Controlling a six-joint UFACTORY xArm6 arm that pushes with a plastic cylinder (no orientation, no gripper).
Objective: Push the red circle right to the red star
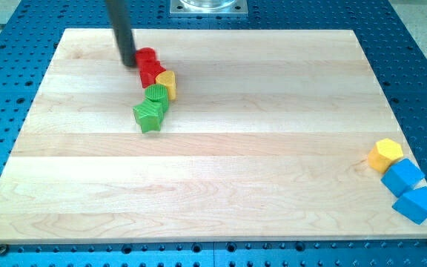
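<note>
My tip (128, 62) rests on the board at the view's upper left, touching the left side of the red circle (147, 56). Just below the circle sits the red star (152, 73), touching it. A yellow block (167, 84) leans against the star's right side. A green circle (156, 96) and a green star (149, 115) continue the cluster downward.
The wooden board (273, 148) lies on a blue perforated table. At the view's right edge, near the bottom, sit a yellow hexagon block (385, 155), a blue block (402, 177) and a blue triangle (414, 205).
</note>
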